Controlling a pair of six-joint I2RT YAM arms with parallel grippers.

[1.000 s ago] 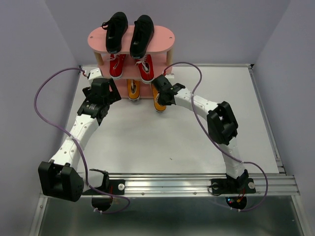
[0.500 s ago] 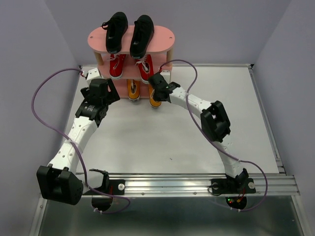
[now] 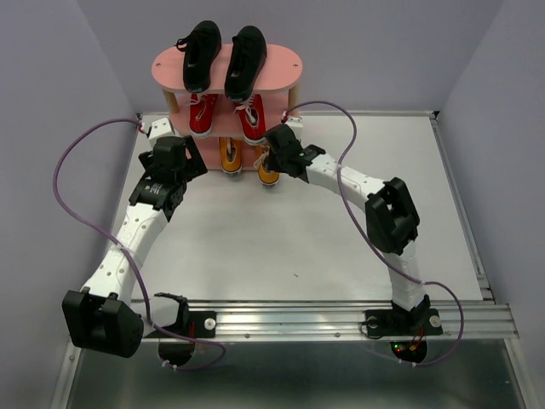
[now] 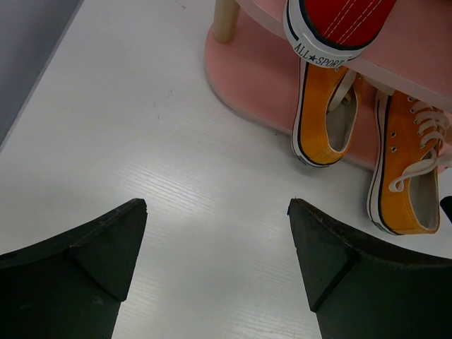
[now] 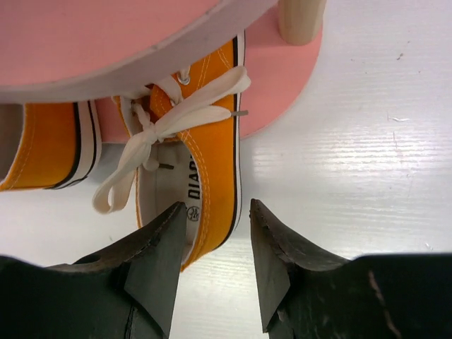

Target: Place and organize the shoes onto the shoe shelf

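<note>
The pink shoe shelf (image 3: 163, 70) stands at the table's back. Two black shoes (image 3: 201, 55) lie on its top board and two red shoes (image 3: 203, 112) on the middle one. Two orange shoes sit on the bottom board, heels sticking out toward me: the left one (image 3: 230, 157) and the right one (image 3: 267, 173). My right gripper (image 5: 215, 206) is open, its jaws standing either side of the right orange shoe's (image 5: 212, 155) outer heel wall, one finger (image 5: 159, 244) over the insole. My left gripper (image 4: 215, 205) is open and empty over the table, in front of the shelf's left end (image 4: 247, 78).
Purple cables (image 3: 68, 162) loop off both arms. Grey walls close in at left, right and behind the shelf. A wooden shelf post (image 5: 300, 18) stands just right of the right orange shoe. A metal rail (image 3: 341, 319) runs along the near edge.
My right gripper has moved toward the shelf and the right orange shoe has slid further in under the middle board. The left arm has barely moved.
</note>
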